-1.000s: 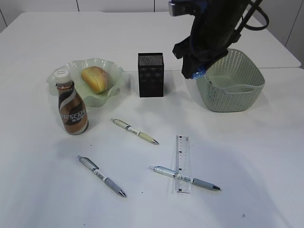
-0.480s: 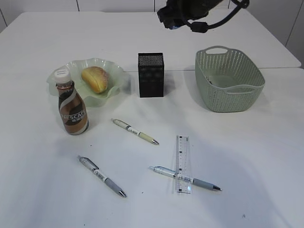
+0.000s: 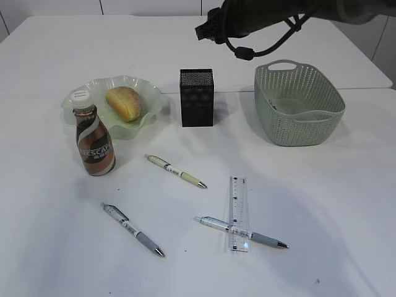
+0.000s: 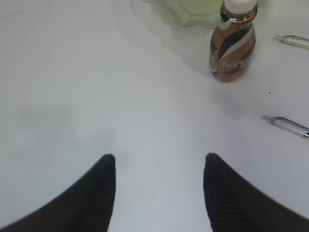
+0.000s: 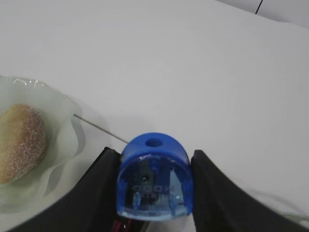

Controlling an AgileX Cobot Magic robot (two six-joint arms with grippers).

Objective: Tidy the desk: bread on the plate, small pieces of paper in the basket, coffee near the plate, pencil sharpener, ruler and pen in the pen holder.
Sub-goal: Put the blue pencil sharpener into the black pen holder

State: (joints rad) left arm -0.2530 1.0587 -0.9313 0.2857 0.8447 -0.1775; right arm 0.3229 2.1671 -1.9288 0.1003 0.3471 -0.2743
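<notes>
We read "NESCAFE" on the brown-and-white coffee bottle (image 3: 94, 143), which stands upright on the tabletop (image 3: 49, 223) just in front of the plate (image 3: 146, 99); in the left wrist view only "NES" shows on it. The blue translucent pencil sharpener (image 5: 153, 176) carries faint embossed lettering we cannot make out. The right gripper (image 5: 153, 193) has its jaws closed against both sides of the sharpener, held high over the back of the tabletop, left of the basket (image 3: 300, 117) and above and behind the pen holder (image 3: 197, 97); the right arm (image 3: 260, 15) stretches in from the top right. The left gripper (image 4: 159, 166) hangs high over bare tabletop, jaws parted with nothing between them. The bread (image 3: 123, 103), golden-brown and oval, lies in the wavy green plate. The clear ruler (image 3: 238, 213) with dark marks lies across a grey-grip pen (image 3: 241, 231); a second pen (image 3: 133, 229) and a pale yellow-green pen (image 3: 176, 171) lie apart on the tabletop.
</notes>
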